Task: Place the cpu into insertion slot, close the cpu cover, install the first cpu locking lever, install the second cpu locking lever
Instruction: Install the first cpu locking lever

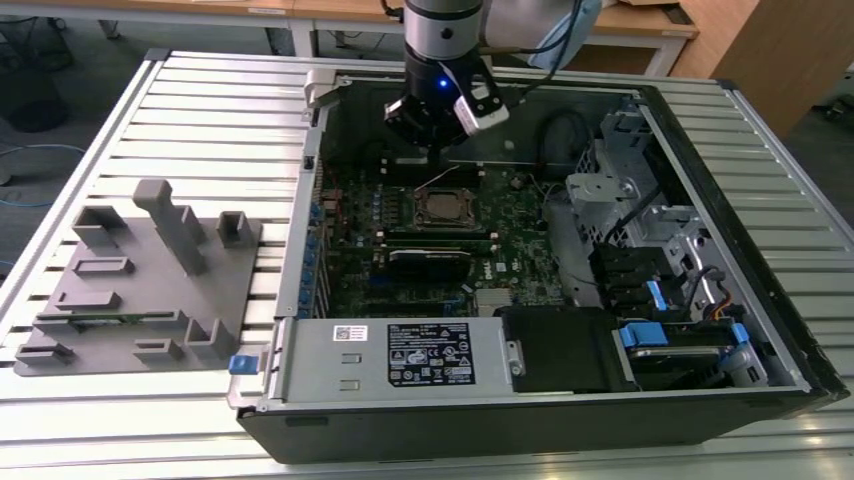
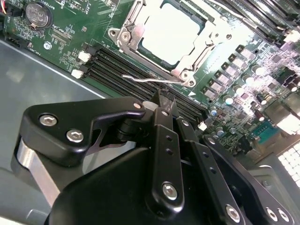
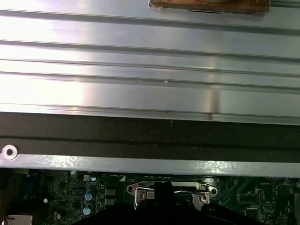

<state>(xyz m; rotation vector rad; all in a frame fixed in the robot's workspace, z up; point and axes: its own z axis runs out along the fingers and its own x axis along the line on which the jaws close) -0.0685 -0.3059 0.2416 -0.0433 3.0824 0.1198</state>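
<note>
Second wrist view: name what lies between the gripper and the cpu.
In the second wrist view, a thin silvery lever and long black slots lie between the gripper and the cpu.

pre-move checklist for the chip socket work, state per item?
1. Chip seated: ok, its silver top shows through the cover's window.
2. Cover down over the chip: ok, looks flat.
3. Wire lever latched: not ok, its free end stands off the board.
4. Pincer shut: ok, tips are together, right beside the wire lever.
5. Pincer touching or gripping the wire lever: not gripping; touching, cannot tell.
</note>
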